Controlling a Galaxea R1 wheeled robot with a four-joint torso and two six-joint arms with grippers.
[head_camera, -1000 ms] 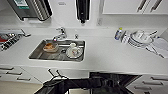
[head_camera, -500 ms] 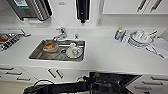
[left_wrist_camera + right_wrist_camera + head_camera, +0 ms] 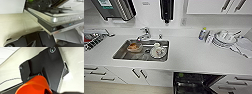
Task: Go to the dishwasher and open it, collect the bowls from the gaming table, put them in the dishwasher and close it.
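The dishwasher [image 3: 194,83] stands open below the bench's [image 3: 191,57] front edge. An orange bowl [image 3: 33,85] sits close to the right claw; whether it is pinched, I cannot tell. It looks light, stiff and slick, best gripped at the rim.

One sink [image 3: 121,55], one tap [image 3: 144,33], one dishwasher [image 3: 194,83]
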